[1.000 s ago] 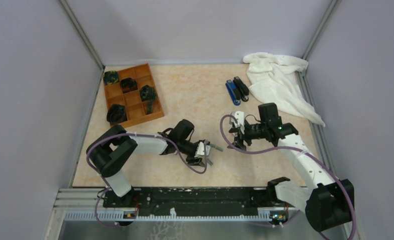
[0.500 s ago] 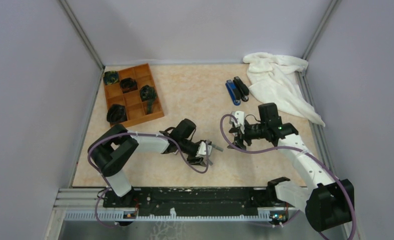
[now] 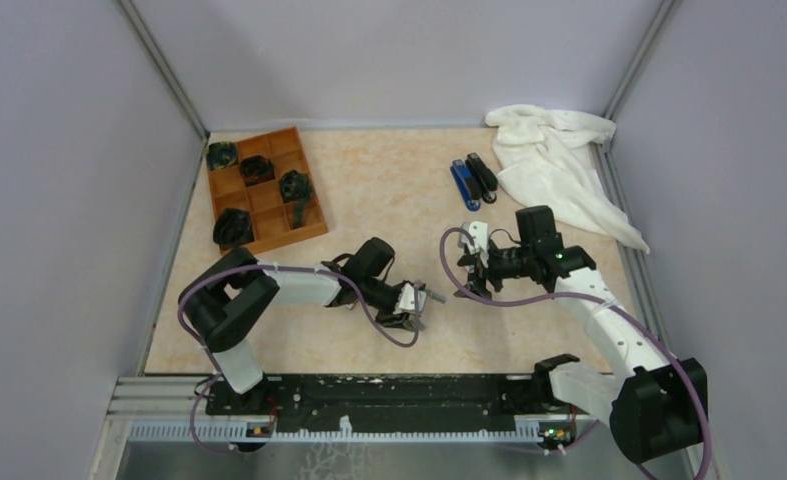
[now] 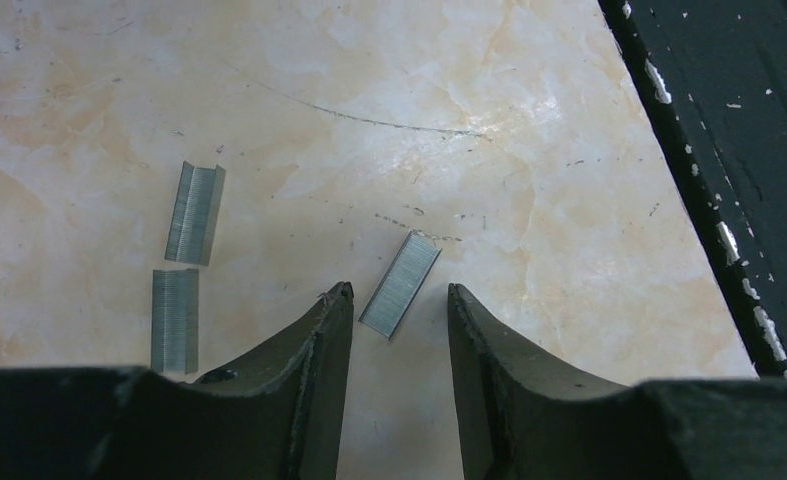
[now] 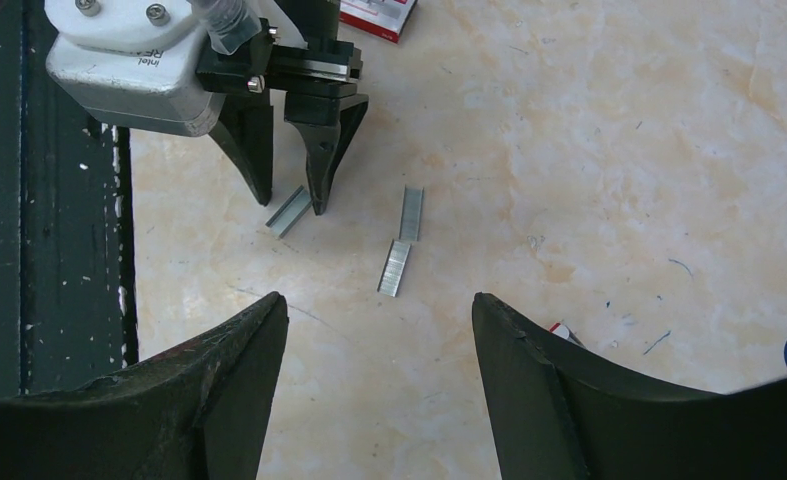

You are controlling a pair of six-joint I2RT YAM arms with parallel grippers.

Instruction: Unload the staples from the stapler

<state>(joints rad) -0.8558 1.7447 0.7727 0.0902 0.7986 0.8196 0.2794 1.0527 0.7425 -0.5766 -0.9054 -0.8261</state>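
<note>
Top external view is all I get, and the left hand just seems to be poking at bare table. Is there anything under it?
Observer: Yes. The left wrist view shows a staple strip lying flat on the table, between the fingers of the left hand.
Operator: Is it pinched?
Observer: No. A sliver of table shows on each side of it, and the jaws stand apart.
Operator: Is that the only one?
Observer: No. A second strip and a third strip lie off to one side of it, nearly end to end.
</note>
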